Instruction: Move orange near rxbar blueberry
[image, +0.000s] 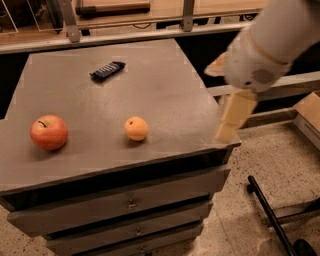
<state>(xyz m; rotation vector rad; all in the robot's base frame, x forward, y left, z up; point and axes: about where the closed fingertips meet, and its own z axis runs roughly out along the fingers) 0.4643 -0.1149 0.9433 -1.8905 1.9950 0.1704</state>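
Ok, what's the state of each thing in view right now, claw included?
orange: resting on the cabinet top near the front edge, not held.
rxbar blueberry: lying flat toward the back, well apart from the orange.
apple: upright at front left, stem up.
claw: at the cabinet's right edge, holding nothing, apart from the orange.
drawers: look shut.

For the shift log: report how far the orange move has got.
Done: nothing yet. The orange sits near the front of the cabinet top, well apart from the rxbar blueberry at the back. In hand: the gripper hangs over the top's right edge, apart from the orange. Left: reach the orange, grasp it, carry it back beside the bar.
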